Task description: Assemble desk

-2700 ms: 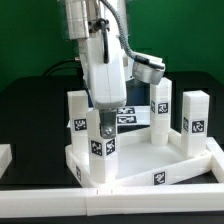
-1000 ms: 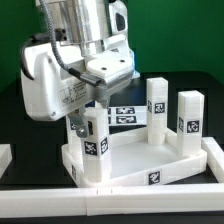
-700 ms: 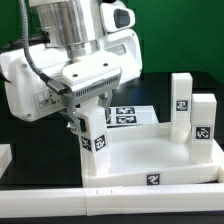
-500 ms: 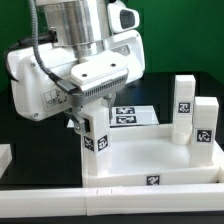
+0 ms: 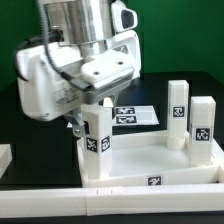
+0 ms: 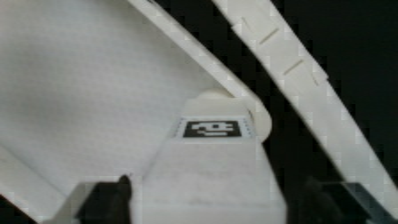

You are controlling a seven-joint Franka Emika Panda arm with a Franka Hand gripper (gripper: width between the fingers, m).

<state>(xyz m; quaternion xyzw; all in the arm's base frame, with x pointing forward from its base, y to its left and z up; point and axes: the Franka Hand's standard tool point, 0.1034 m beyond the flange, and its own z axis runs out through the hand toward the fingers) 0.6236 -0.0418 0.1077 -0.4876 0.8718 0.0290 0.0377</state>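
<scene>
Your inventory, largest item first:

1. Black tabletop (image 5: 30, 170), matte, carrying everything below.
2. Glossy white robot arm (image 5: 60, 80), bulky, filling the upper part of the exterior view's left and reaching down over the panel's near corner on that side.
3. White plastic rectangular desk panel (image 5: 150, 158) with a raised rim, lying flat on the tabletop. A small black-and-white tag shows on its front rim.
4. Long white bar (image 5: 110, 197), lying across the tabletop in front of the panel.
5. Thin flat white marker board (image 5: 135, 115) with black tags, lying behind the panel.
6. Two-finger hand (image 6: 219, 198), released. In the wrist view, your two dark fingers (image 6: 111, 200) stand apart on either side of one leg. A dark gap shows on one side, and the other finger is just beside the leg. You cannot tell whether that finger touches it. Nothing is clamped.
7. White square front leg (image 5: 97, 140) with a black-and-white tag on its face. It stands upright at the panel's near corner on the exterior view's left, directly under your hand and between its fingers. Whether it is seated in a socket cannot be told.
8. Two more white square tagged legs, one further back (image 5: 177, 110) and one nearer (image 5: 203, 125). Both stand upright along the panel's side on the exterior view's right, well apart from your hand.
</scene>
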